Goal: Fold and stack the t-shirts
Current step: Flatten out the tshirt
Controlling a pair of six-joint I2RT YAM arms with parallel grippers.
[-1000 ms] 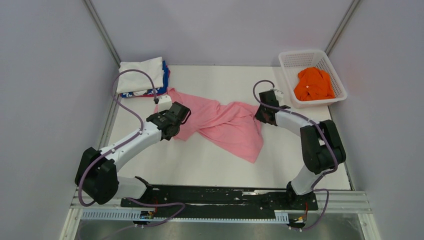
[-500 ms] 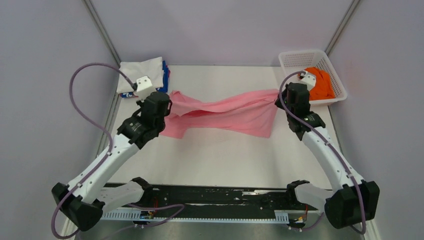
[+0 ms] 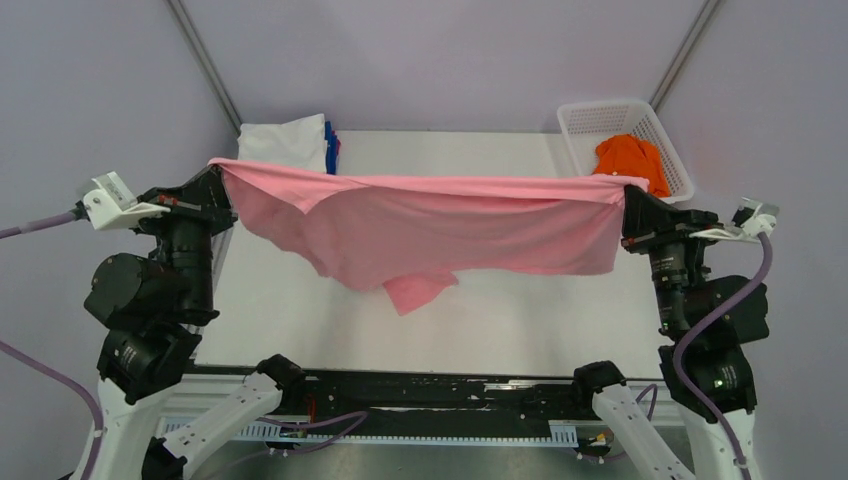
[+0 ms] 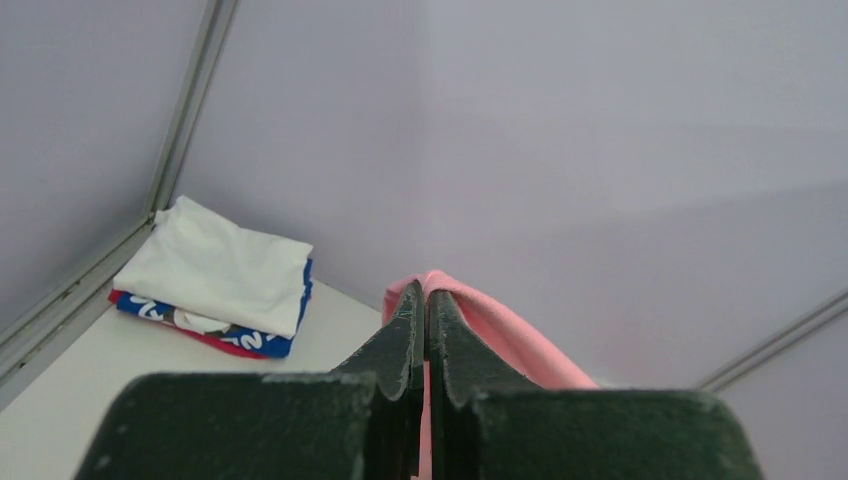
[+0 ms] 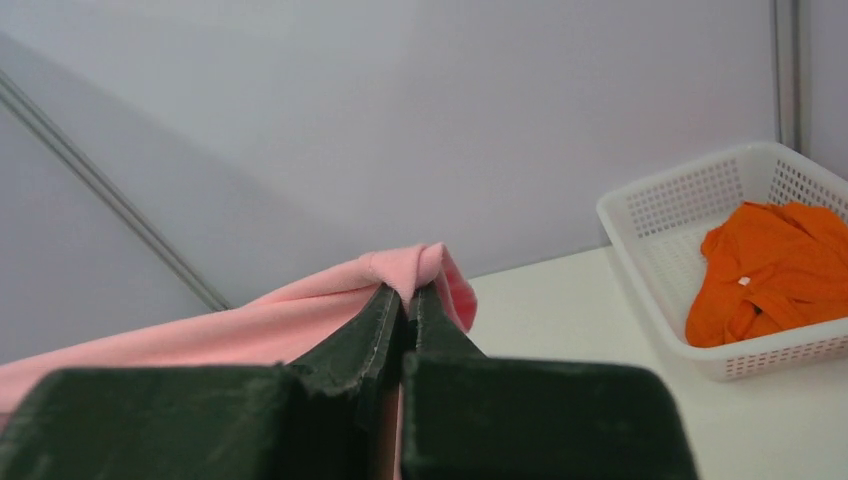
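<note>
The left arm (image 3: 150, 300) and right arm (image 3: 665, 265) pair chunky black joint housings with white shell links. A lilac cable (image 3: 40, 225) trails from each. A small white block (image 3: 110, 200), probably a camera mount, tops each wrist. The left tool (image 4: 425, 295) and right tool (image 5: 408, 295) have matt, dark green, wedge-shaped fingers.

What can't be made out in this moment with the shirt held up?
Top external: the pink t-shirt hides the table behind it; whether its lowest flap touches the table is unclear.
Left wrist: the left gripper blocks most of the shirt; the folded stack shows only edges below its white top piece, so its count is unclear.
Right wrist: the right gripper covers the pinched cloth; the basket is cut off by the right edge.
</note>
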